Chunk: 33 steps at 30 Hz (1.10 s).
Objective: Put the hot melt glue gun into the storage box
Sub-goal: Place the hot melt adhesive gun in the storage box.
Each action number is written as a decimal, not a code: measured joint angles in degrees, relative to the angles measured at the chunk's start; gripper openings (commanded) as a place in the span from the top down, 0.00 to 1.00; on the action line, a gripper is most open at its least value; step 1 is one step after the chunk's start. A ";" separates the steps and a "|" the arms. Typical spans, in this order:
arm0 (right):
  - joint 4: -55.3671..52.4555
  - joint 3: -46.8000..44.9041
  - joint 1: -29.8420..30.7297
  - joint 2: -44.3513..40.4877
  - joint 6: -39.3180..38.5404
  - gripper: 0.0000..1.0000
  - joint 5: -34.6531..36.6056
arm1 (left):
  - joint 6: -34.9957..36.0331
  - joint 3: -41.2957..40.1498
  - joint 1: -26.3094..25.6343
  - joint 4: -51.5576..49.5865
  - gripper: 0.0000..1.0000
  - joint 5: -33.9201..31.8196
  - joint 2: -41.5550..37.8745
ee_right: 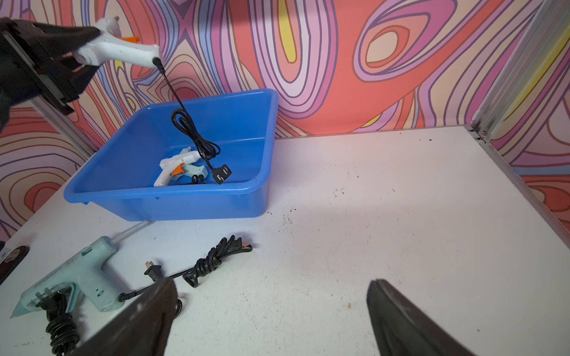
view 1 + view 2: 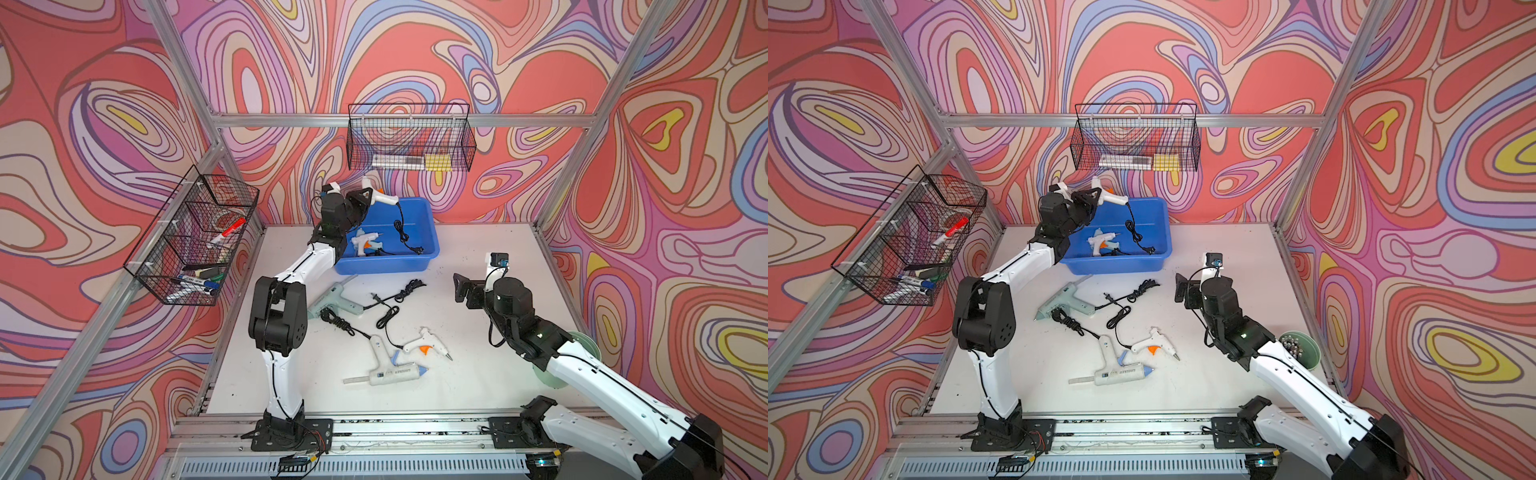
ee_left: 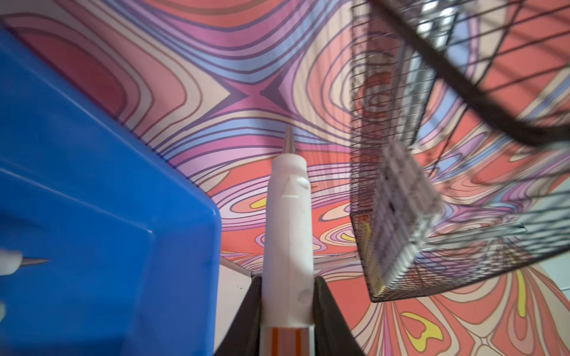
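Up front, a large white glue gun (image 2: 390, 372), a small orange-triggered gun (image 2: 424, 345) and a mint glue gun (image 2: 337, 300) lie loose on the table (image 2: 478, 374), and just beyond, the right gripper (image 2: 460, 286) hangs over bare tabletop, jaws spread wide, empty. Farther back sits the blue storage box (image 2: 382, 266) with two small guns (image 2: 362, 243) inside, and above its far left corner the left gripper (image 2: 366, 198) is clamped on the white hot melt glue gun (image 2: 384, 198), its cord (image 2: 401, 226) dangling into the box.
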 measured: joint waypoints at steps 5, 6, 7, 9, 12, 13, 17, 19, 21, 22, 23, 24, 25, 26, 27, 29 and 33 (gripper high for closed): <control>-0.26 0.00 0.00 1.05 0.63 0.02 0.20 | 0.33 -1.20 -0.28 -0.15 1.00 -0.17 4.72; -0.46 0.00 0.00 1.29 0.90 0.02 0.37 | 0.61 -1.18 -0.35 -0.44 1.00 -0.13 5.42; -0.79 0.02 0.00 1.60 1.16 0.02 0.68 | 0.94 -1.05 -0.46 -0.72 1.00 -0.11 6.27; -2.03 0.22 0.00 2.40 1.97 0.02 1.29 | 1.57 -0.15 -0.81 -1.68 1.00 0.13 8.11; -4.11 0.61 0.00 4.11 3.52 0.02 2.01 | 2.58 2.62 -1.81 -2.97 1.00 0.79 11.41; -4.87 0.68 0.00 4.74 4.37 0.02 2.08 | 2.82 3.76 -2.25 -3.34 1.00 1.16 12.55; -8.13 0.68 0.00 7.15 6.80 0.06 1.09 | 4.33 8.20 -3.76 -6.29 1.00 2.97 16.17; -9.55 0.68 0.00 8.33 7.96 0.09 -0.44 | 5.77 10.51 -4.35 -8.59 1.00 3.80 17.73; -10.82 0.68 0.00 9.40 8.90 0.12 -2.69 | 7.41 12.46 -4.70 -11.39 1.00 4.74 18.82; -11.54 0.68 0.00 9.81 9.35 0.12 -4.20 | 8.59 13.77 -4.79 -13.35 1.00 5.20 19.45; -12.22 0.66 0.00 10.19 9.66 0.13 -5.86 | 9.90 15.28 -4.81 -15.37 1.00 5.77 20.13; -12.83 0.66 0.00 10.51 9.86 0.14 -7.48 | 10.99 16.46 -4.81 -17.00 1.00 6.23 20.74; -13.42 0.66 0.00 10.93 9.94 0.17 -9.44 | 12.44 18.10 -4.79 -19.30 1.00 6.60 21.49; -14.03 0.66 0.00 11.47 10.05 0.19 -11.63 | 13.68 19.41 -4.76 -21.11 0.98 6.93 22.08; -14.53 0.66 0.00 12.04 10.12 0.20 -13.49 | 14.88 20.65 -4.74 -22.86 0.96 7.28 22.67; -15.72 0.55 0.00 13.44 10.27 0.24 -17.53 | 17.22 22.80 -4.74 -26.23 0.89 8.09 23.74; -16.70 -1.01 0.00 14.29 10.91 0.29 -23.65 | 20.48 25.49 -4.74 -30.88 0.74 9.11 25.66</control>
